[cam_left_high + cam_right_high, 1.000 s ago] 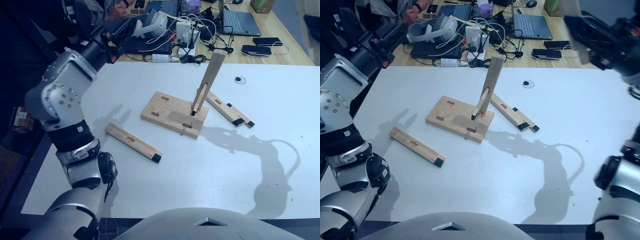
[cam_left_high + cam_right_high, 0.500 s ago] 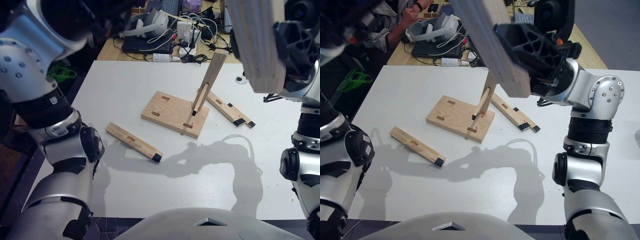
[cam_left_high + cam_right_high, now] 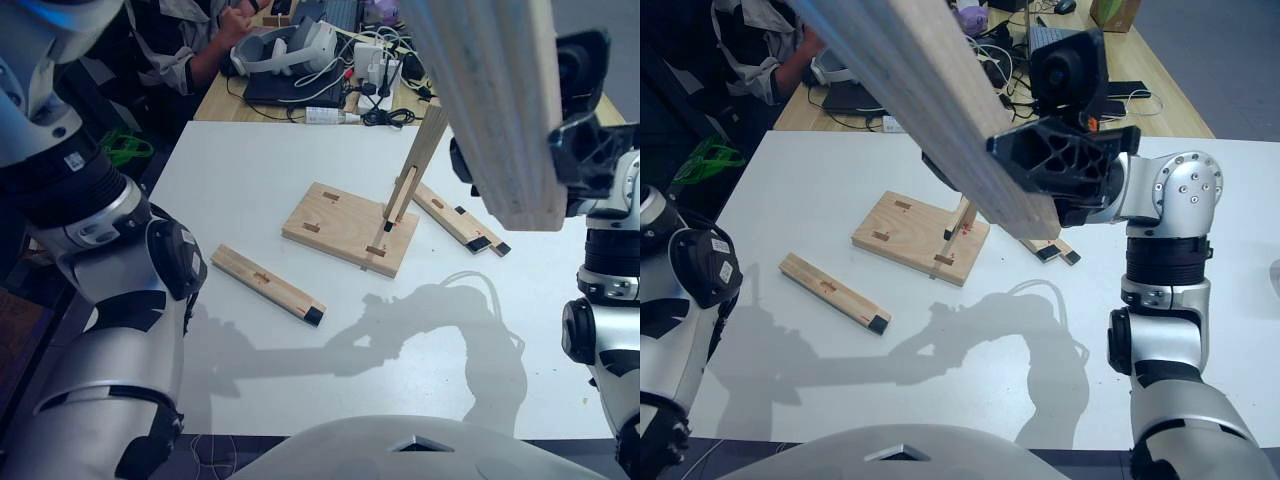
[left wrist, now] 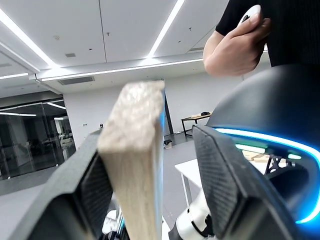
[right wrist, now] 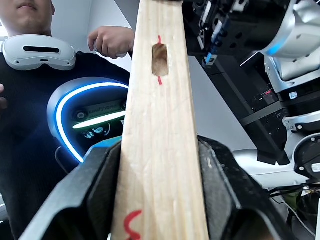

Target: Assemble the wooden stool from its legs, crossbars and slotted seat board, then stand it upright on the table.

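The table lies well below both pincers and carries the rest of the stool. The seat board rests flat on it, slots facing up so parts can drop in from above. It is below the right pincer and a little forward of it.

The raised leg is held high off the table, slanting across between the two arms. The right pincer is pressed together on its lower stretch. The left pincer is spread around the far end, one finger against the wood and a gap at the other. This looks like a pass between arms, or a re-grip to turn the leg for its slot.

An upright leg already stands in a slot of the seat board, below the right pincer. A loose leg lies far down on the left pincer's side. Two more sticks lie side by side just beyond the board — spare parts in waiting.

The mortise in the raised leg sits clear above the right pincer, free for a crossbar.
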You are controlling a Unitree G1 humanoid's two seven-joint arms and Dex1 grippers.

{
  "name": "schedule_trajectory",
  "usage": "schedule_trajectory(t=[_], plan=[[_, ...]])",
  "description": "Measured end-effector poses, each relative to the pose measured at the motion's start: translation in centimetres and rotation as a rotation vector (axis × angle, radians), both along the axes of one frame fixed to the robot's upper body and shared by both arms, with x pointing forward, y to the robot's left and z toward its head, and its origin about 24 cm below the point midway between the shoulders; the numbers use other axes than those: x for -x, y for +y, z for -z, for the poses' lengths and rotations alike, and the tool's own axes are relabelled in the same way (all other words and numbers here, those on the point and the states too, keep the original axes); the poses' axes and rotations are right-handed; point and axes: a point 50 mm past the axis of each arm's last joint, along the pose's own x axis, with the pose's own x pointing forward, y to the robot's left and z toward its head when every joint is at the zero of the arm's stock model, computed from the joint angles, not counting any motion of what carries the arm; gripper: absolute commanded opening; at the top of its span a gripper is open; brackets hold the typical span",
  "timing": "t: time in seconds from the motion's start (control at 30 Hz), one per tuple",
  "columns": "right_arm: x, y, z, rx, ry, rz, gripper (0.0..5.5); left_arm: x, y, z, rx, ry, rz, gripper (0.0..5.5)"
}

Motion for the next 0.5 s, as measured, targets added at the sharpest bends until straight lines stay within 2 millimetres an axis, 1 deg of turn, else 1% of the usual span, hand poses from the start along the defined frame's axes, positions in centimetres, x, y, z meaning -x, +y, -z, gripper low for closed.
schedule_trajectory(t=[0.23, 0.43, 0.47, 0.5], plan=[[0.3, 1.1, 0.4, 0.002, 0.009, -0.049, 2.04, 0.2, -0.2, -0.2, 0.019, 0.023, 0.048, 1.05], [0.6, 1.9, 1.0, -0.007, 0.016, -0.035, 2.04, -0.2, 0.0, 0.6, 0.020, 0.069, 0.039, 1.03], [0.7, 2.1, 1.1, -0.008, 0.011, -0.022, 2.42, -0.3, 0.2, 0.7, 0.026, 0.075, 0.039, 1.03], [0.7, 2.3, 1.1, -0.007, 0.005, -0.001, 2.69, -0.3, 0.4, 0.8, 0.033, 0.078, 0.033, 1.03]])
